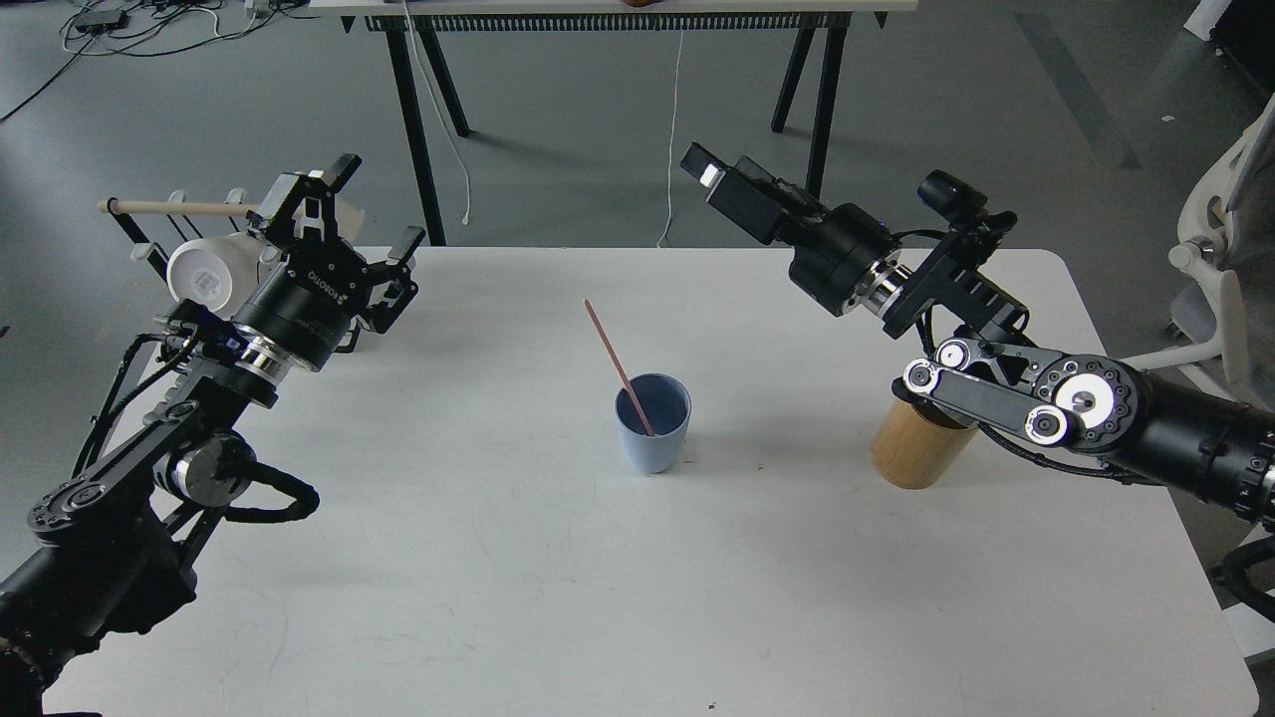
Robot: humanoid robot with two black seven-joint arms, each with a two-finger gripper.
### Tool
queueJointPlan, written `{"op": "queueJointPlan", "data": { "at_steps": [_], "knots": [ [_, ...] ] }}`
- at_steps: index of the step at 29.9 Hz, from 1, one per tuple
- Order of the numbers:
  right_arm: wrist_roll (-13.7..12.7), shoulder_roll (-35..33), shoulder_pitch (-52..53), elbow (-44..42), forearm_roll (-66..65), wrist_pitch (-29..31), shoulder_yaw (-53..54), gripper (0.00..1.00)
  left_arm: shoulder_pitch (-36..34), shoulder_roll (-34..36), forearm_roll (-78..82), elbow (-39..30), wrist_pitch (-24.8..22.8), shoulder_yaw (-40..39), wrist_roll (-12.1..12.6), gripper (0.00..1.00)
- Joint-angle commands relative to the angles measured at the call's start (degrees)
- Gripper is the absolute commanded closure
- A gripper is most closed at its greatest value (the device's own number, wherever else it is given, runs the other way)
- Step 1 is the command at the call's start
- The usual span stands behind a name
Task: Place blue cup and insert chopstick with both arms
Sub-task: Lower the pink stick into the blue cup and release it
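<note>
Thin pink chopstick (618,364) leans inside tapered blue cup (652,422).

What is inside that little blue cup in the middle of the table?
The blue cup holds one thin pink chopstick, leaning up and to the left past the rim. Its lower tip rests down against the dark blue inside; the cup's near wall hides part of the bottom. Nothing else shows inside.

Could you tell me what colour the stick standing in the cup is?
Pink-red; the stick shows best in the head view.
</note>
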Motion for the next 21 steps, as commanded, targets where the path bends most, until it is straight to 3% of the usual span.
{"op": "queueJointPlan", "data": {
  "at_steps": [1, 7, 11, 16, 18, 21],
  "knots": [
    [0.0, -4.4, -4.2, 6.5, 10.4, 0.4, 5.8, 0.01, -0.1, 0.3, -0.1, -1.3, 0.0, -0.6, 0.0, 0.03],
    [0.0, -11.8, -10.6, 17.1, 31.4, 4.8, 14.7, 0.01, 0.0, 1.9, -0.2, -3.9, 0.0, -1.6, 0.0, 0.03],
    [0.0, -15.6, -16.4, 19.2, 41.3, 17.7, 21.1, 0.01, -0.1, 2.3, -0.7, -4.4, 0.0, -2.7, 0.0, 0.04],
    [0.0, -17.1, -22.2, 18.4, 42.9, 35.1, 25.0, 0.01, -0.1, 4.4, -1.8, -4.9, 0.0, -3.4, 0.0, 0.03],
    [0.0, -17.3, -23.3, 18.1, 42.8, 39.1, 25.1, 0.01, -0.1, 4.5, -3.2, -4.9, 0.0, -4.3, 0.0, 0.03],
    [0.0, -16.2, -23.7, 15.6, 43.0, 40.2, 25.3, 0.01, -0.1, 5.2, -4.3, -4.9, 0.0, -4.6, 0.0, 0.03]
  ]
}}
